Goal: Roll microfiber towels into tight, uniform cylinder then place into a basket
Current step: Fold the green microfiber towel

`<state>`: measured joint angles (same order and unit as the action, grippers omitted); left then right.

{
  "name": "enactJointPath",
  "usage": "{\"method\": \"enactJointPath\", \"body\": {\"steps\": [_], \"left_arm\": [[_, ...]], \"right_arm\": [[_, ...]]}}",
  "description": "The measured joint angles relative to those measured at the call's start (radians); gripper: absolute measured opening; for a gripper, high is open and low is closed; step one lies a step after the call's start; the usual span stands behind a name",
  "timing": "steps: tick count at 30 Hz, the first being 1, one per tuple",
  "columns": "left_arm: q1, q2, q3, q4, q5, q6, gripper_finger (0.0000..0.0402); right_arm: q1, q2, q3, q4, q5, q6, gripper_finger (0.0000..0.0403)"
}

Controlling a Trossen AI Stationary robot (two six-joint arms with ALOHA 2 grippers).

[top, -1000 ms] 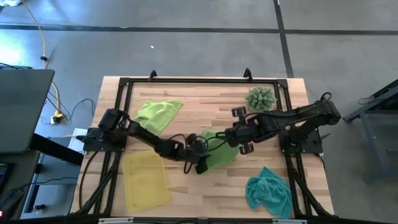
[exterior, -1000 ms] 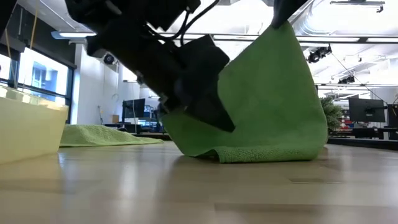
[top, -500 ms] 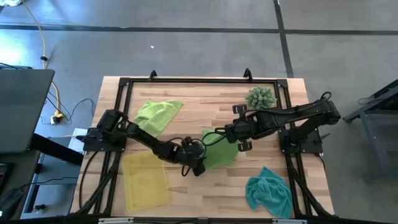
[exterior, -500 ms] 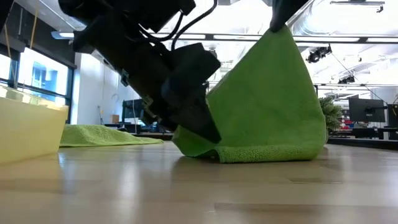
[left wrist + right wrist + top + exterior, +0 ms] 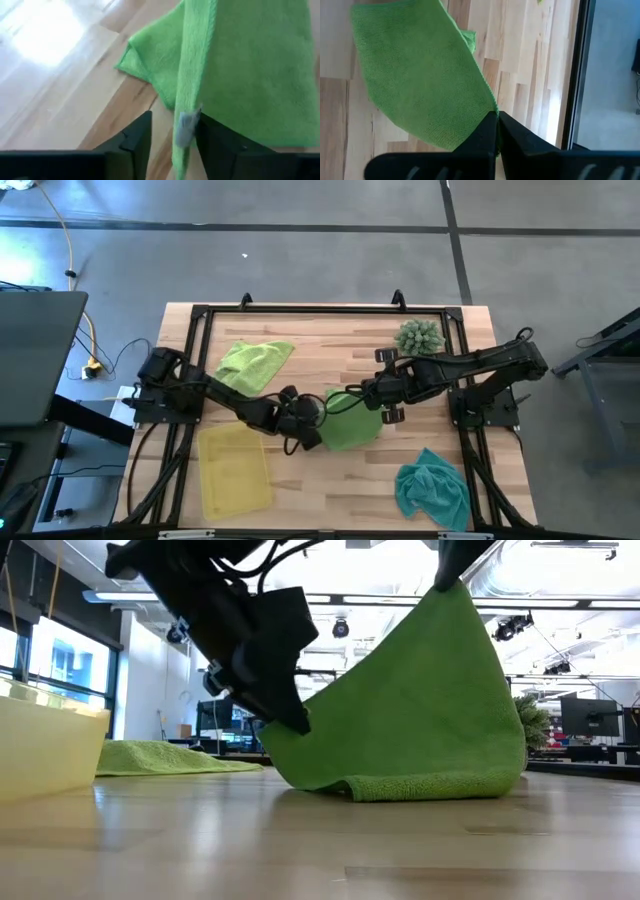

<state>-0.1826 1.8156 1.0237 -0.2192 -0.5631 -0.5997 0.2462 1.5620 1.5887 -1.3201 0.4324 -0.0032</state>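
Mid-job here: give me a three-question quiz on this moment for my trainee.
1. True or false: the right hand is shut on a corner of the green towel.
2. Which towel lies nearest the plant? A) the teal towel B) the held green towel C) the flat green towel
3. Fill in: the basket holds ___ towels.

Key
1. True. It pinches a corner and lifts it, while the lower edge rests on the table. The left hand straddles another edge with its fingers apart.
2. B.
3. No: none is inside it yet.
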Motion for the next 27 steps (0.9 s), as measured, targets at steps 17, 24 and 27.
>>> {"method": "enactJointPath", "body": {"steps": [17,24,27], "left_arm": [[0.015,-0.165,-0.012,-0.211,0.016,0.088,0.0002],[0.015,-0.370,-0.011,-0.460,-0.135,0.115,0.0001],[0.015,-0.440,-0.011,-0.539,-0.222,0.131,0.0001]], "right_arm": [[-0.002,0.000,0.000,0.098,0.058,0.029,0.0000],[-0.031,-0.059,-0.060,0.172,0.145,0.074,0.0000],[-0.030,-0.155,-0.195,0.331,0.139,0.069,0.0000]]}}
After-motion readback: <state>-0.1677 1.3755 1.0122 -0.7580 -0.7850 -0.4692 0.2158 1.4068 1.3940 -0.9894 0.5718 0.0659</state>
